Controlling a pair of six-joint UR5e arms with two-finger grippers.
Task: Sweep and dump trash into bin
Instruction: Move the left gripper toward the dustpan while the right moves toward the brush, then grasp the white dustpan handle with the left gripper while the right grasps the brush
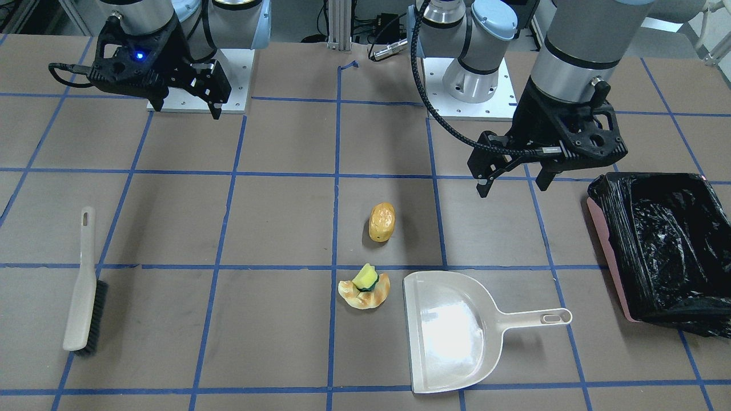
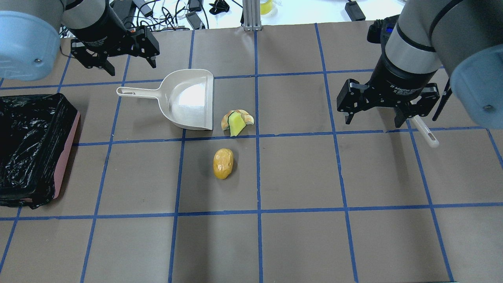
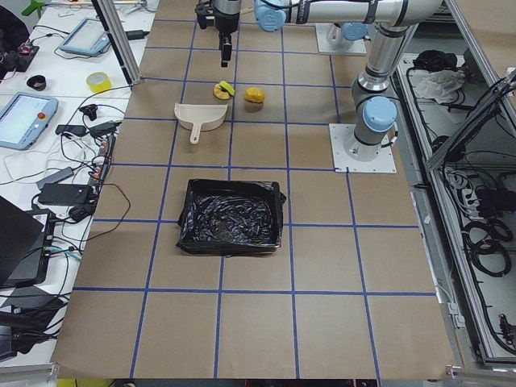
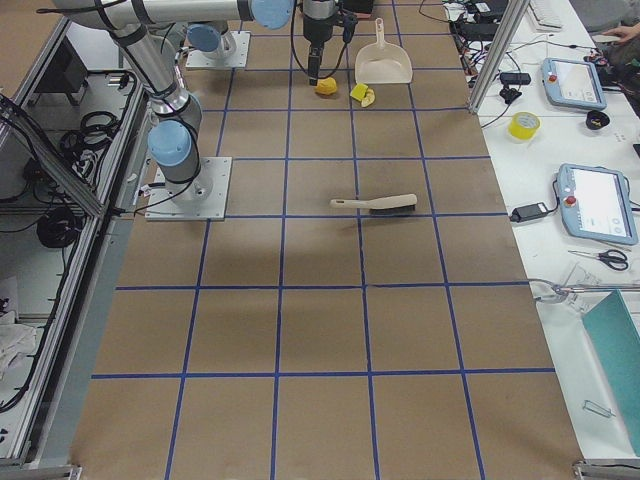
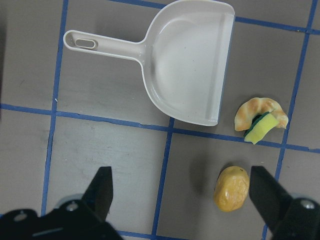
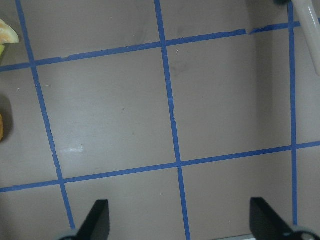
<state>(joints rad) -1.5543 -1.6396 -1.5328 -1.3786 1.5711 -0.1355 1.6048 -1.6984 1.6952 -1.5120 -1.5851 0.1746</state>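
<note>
Dustpan (image 1: pixel 451 331) flat on the worktop (image 1: pixel 274 217), mouth facing the trash (image 1: pixel 365 292) so a sweep carries it in: sponge chunk (image 1: pixel 365 278) seemingly atop croissant piece (image 1: pixel 377 297) just beside the lip, potato lump (image 1: pixel 381 221) near, with the bin (image 1: pixel 634 228) on the left arm's side, while left gripper (image 1: pixel 512 185) and right gripper (image 1: pixel 188 108) hover wide open, empty.

Silver-grey arms (image 1: pixel 574 54), pale-blue joint caps (image 1: pixel 494 20)
</note>
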